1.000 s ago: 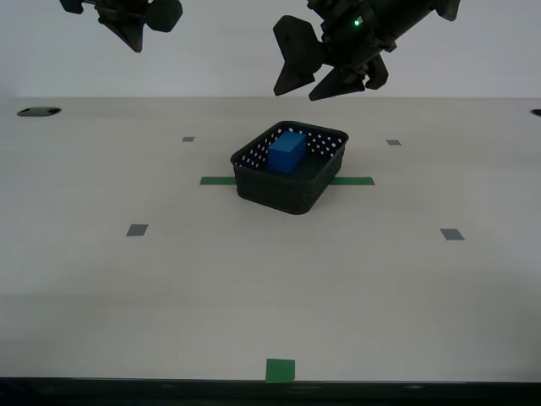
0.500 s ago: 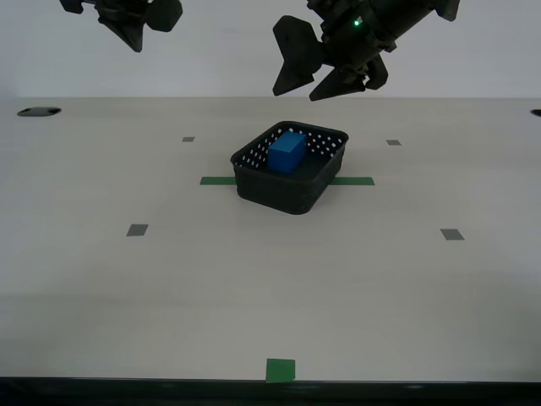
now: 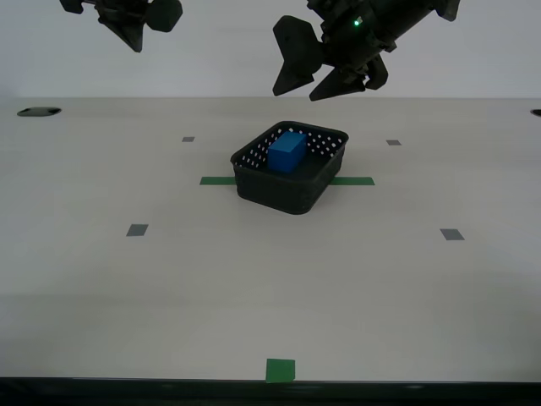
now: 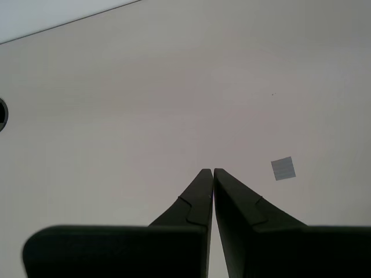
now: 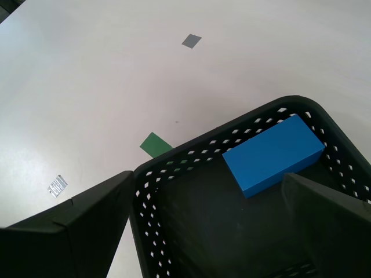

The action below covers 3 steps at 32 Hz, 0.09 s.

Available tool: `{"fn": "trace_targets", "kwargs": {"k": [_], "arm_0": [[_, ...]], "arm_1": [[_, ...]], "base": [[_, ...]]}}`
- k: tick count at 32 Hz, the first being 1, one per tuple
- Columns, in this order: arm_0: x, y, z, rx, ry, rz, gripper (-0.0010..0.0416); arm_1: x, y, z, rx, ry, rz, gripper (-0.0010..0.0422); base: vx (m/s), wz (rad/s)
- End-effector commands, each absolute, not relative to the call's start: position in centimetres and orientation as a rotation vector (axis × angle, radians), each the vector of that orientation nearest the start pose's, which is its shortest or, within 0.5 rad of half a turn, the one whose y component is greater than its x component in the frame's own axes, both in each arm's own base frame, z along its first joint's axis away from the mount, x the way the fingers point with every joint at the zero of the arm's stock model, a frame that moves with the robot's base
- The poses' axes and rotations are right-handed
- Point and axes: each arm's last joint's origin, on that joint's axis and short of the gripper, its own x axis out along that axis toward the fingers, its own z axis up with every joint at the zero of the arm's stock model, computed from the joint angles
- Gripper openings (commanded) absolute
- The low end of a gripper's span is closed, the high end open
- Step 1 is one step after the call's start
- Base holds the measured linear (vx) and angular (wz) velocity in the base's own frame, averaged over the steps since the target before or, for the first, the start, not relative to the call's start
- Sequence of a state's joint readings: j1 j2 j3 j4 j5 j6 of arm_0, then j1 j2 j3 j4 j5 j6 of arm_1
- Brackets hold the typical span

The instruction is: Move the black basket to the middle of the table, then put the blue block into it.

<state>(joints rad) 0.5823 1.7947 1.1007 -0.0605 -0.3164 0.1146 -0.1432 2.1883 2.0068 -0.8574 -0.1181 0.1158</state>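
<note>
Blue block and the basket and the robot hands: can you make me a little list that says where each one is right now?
blue block: inside the black basket, leaning against its wall
black basket: on the table, over the green tape strip
my first gripper: open, empty, above the basket
my second gripper: shut, empty, above bare table near a grey square
task: looks done
</note>
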Motion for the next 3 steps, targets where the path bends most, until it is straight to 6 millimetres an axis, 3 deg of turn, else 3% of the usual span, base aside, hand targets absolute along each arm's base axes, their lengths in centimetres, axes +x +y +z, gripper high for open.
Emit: {"fn": "trace_targets", "kwargs": {"k": [1,3], "arm_0": [[30.80,21.36,18.53,0.000,0.819,0.808,0.0355],[30.79,21.37,18.53,0.000,0.819,0.808,0.0355]], "arm_1": [[46.93,-6.45,25.09,0.239,1.027,-0.086,0.0000],[46.93,-6.43,25.10,0.239,1.027,-0.085,0.0000]], "base": [[0.000,0.000],[0.000,0.000]]}}
